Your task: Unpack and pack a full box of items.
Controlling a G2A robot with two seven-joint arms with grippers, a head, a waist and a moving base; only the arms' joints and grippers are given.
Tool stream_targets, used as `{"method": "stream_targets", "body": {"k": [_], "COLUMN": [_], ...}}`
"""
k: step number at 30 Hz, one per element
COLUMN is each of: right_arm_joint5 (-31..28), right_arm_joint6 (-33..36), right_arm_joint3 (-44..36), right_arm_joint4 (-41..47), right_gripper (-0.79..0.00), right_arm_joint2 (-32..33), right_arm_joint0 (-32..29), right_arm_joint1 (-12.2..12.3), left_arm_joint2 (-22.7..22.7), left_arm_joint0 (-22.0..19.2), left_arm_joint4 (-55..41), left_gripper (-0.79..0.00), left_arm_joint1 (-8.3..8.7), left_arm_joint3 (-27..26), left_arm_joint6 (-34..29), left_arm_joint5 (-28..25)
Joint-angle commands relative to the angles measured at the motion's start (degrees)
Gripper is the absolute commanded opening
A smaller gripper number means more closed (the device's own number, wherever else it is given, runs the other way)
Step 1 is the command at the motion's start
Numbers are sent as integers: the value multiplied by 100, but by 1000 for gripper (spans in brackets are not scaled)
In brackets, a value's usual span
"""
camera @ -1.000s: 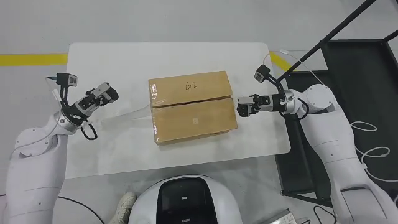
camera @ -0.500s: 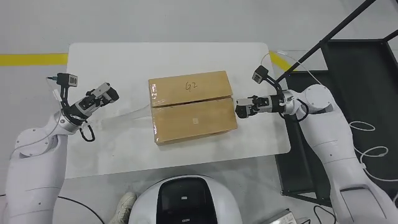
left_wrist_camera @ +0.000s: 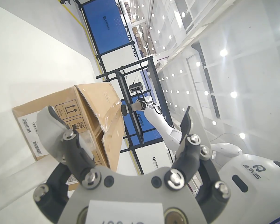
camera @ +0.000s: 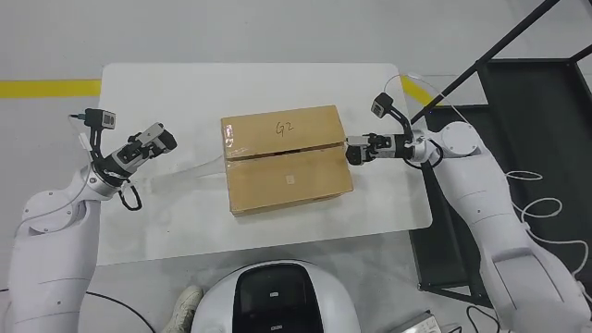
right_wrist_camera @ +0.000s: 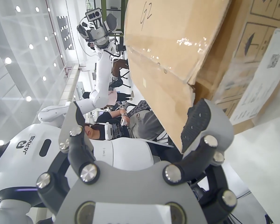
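Taped brown cardboard box, shut, on the white table
My right gripper, fingers wide, sits at the box's end seam, probably to lift a flap; my left gripper, wide too, hangs well clear.

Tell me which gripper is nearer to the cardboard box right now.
Right. The right gripper sits at one end of the cardboard box, by the flap seam. The left gripper hangs off the opposite end, with bare table between.
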Motion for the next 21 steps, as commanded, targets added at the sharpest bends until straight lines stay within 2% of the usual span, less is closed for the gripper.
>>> {"method": "stream_targets", "body": {"k": [1, 6, 14, 21], "right_arm_joint5": [-53, -121, -172, -158], "right_arm_joint6": [-53, -120, -171, -157], "right_arm_joint3": [90, 104, 8, 71], "right_arm_joint4": [-10, 102, 333, 415], "right_gripper": [0, 0, 0, 0], "right_arm_joint2": [-66, -143, 43, -175], "right_arm_joint0": [70, 127, -43, 37], "right_arm_joint1": [-13, -8, 140, 139], "left_arm_joint2": [0, 0, 0, 0], "left_arm_joint0": [0, 0, 0, 0], "left_arm_joint4": [0, 0, 0, 0], "left_gripper": [0, 0, 0, 0], "left_arm_joint1": [0, 0, 0, 0], "left_arm_joint3": [0, 0, 0, 0], "left_arm_joint6": [1, 1, 1, 1], "left_arm_joint5": [0, 0, 0, 0]}}
